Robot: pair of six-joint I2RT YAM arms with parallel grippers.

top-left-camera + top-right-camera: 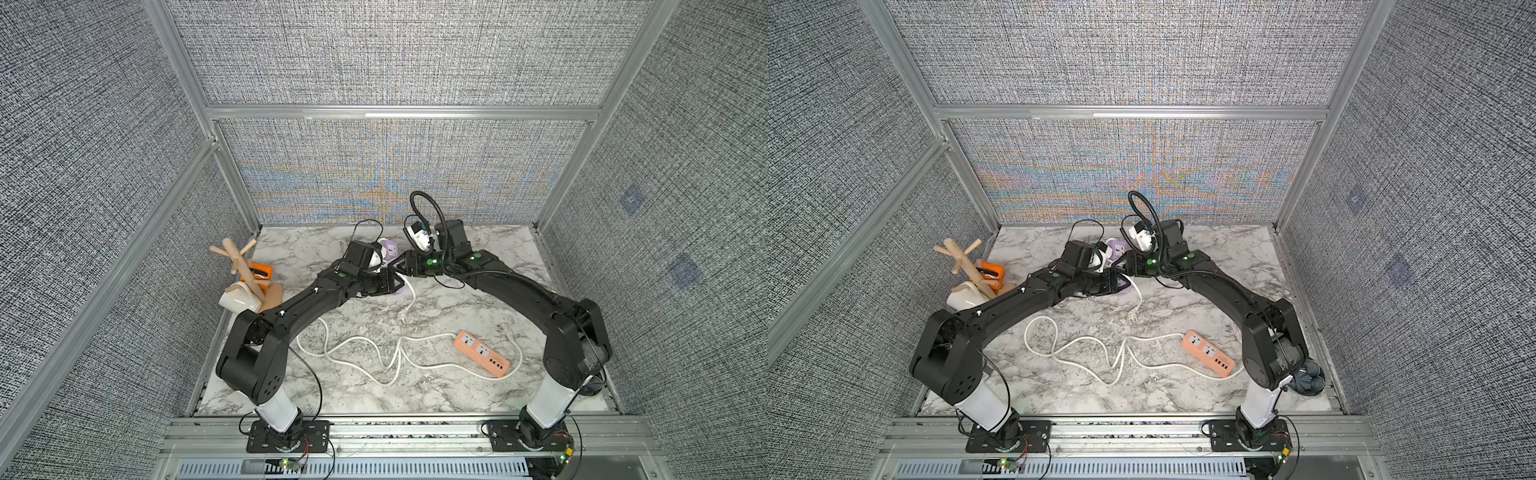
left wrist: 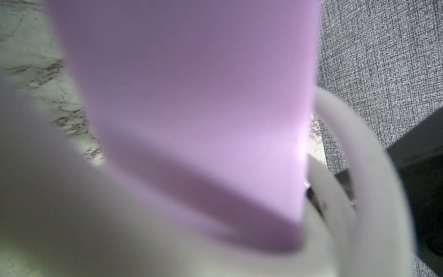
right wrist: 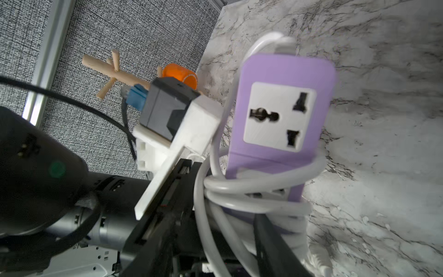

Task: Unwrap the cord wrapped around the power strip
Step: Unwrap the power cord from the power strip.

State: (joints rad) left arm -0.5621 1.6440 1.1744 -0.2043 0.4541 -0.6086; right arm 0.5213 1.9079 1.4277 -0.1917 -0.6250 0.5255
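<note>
The purple power strip (image 1: 391, 248) (image 1: 1116, 248) (image 3: 285, 79) stands tilted on end at the back middle of the table. Its white cord (image 3: 259, 184) is coiled several times round its lower half. A free length runs down to the plug (image 1: 402, 318) lying on the marble. My left gripper (image 1: 388, 286) is shut on the strip's lower end; in its wrist view the strip (image 2: 191, 96) and a cord loop (image 2: 359, 167) fill the blurred picture. My right gripper (image 1: 401, 268) (image 3: 220, 223) is open, with two cord strands between its fingers (image 3: 271, 239).
An orange power strip (image 1: 481, 353) lies at the front right, its white cord (image 1: 365, 345) sprawled across the middle. A tipped wooden mug tree (image 1: 245, 266), an orange mug (image 1: 257, 272) and a white mug (image 1: 239, 299) sit at the left edge. Grey walls enclose the table.
</note>
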